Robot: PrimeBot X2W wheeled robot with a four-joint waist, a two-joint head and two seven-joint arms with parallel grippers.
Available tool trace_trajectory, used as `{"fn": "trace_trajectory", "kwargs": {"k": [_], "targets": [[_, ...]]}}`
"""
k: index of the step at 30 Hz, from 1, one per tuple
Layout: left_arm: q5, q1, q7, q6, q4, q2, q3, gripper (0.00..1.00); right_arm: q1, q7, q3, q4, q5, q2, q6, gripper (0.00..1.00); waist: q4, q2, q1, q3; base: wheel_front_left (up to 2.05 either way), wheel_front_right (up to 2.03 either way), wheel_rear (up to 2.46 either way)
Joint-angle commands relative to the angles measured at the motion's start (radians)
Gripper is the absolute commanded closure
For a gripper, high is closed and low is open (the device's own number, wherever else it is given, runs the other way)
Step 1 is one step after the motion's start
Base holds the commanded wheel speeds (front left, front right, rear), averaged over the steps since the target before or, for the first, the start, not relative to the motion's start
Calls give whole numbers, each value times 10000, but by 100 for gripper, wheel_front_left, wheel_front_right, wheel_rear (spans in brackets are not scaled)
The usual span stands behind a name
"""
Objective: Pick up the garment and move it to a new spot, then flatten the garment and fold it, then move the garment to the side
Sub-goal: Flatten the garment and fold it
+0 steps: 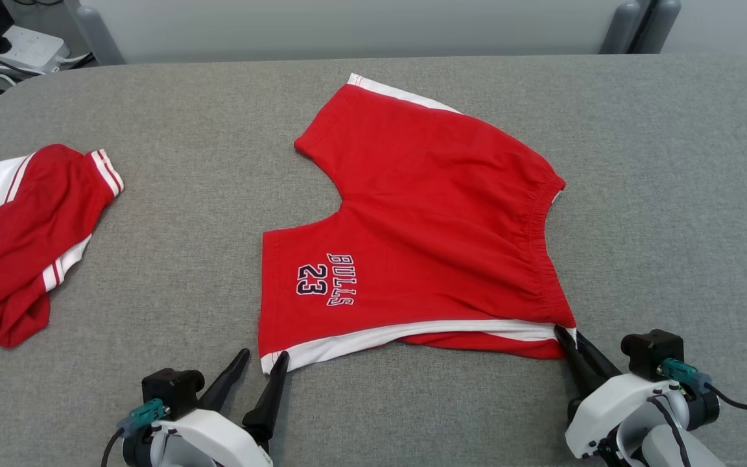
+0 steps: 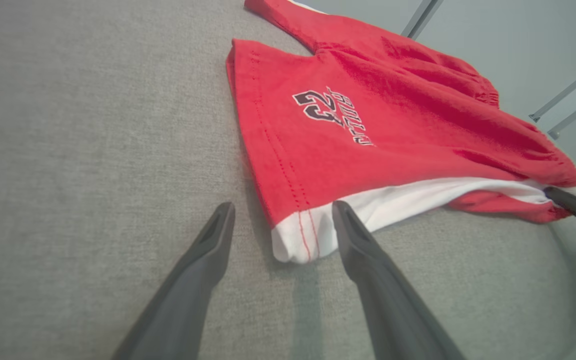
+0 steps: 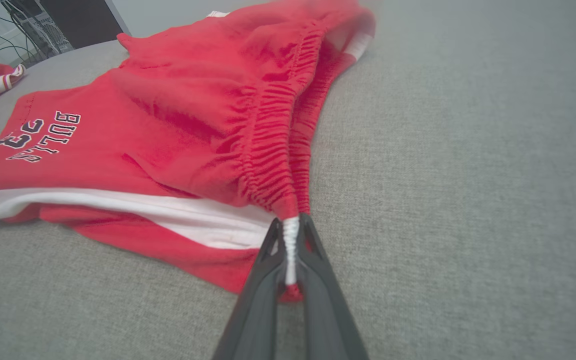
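One pair of soft red knit shorts (image 1: pixel 425 214) lay mid-table on coarse grey woven cover (image 1: pixel 672 162); gathered elastic waistband, white side stripe, "BULLS 23" print. Waistband faced robot's right, legs pointed left. Right gripper (image 1: pixel 568 332) pinched near waistband corner. Left gripper (image 1: pixel 263 355) spread, near hem corner between fingers. Second red-white garment (image 1: pixel 23 240) crumpled far left.

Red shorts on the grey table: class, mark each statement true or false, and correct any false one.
1. The right arm's jaws are shut on the red shorts at the waistband corner. True.
2. The left arm's jaws are shut on the white hem corner. False: they stand open, with that corner between them.
3. The shorts' print reads BULLS 23. True.
4. A second red garment lies on the robot's right of the shorts. False: it lies on the left.
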Motion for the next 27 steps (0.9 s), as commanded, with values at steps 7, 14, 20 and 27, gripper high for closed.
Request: {"fn": "trace_trajectory", "kwargs": {"k": [7, 14, 20, 27], "targets": [[-819, -516, -134, 2, -65, 337, -370, 0, -252, -136, 198, -256, 15, -56, 42, 100, -84, -1, 0, 65, 0, 0, 0], [-1255, -570, -134, 2, -125, 449, -712, 0, -310, -136, 217, -246, 57, -62, 42, 100, -162, -1, 0, 83, 0, 0, 0], [-1541, -605, -134, 2, -322, 576, -1048, 100, -338, -136, 198, -271, 108, -60, 42, 100, -223, -1, 0, 30, 0, 0, 0], [-2273, -629, -134, 2, -416, 904, -1803, 100, -328, -136, 312, -259, 175, -81, 42, 100, -244, -1, 0, -166, 0, 0, 0]]}}
